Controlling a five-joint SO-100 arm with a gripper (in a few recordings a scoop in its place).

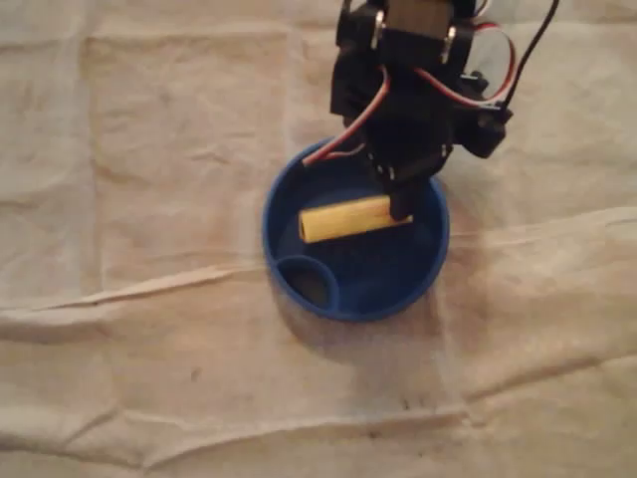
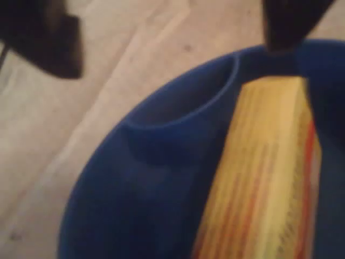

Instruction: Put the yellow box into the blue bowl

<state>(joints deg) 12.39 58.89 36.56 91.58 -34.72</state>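
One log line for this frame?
object: yellow rectangular box, lying inside round blue bowl | gripper: black two-finger gripper, open, above box's end | task: box in bowl

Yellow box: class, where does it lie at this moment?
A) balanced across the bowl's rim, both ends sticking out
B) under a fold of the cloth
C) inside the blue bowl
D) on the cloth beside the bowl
C: in the overhead view the yellow box lies wholly within the rim of the blue bowl.
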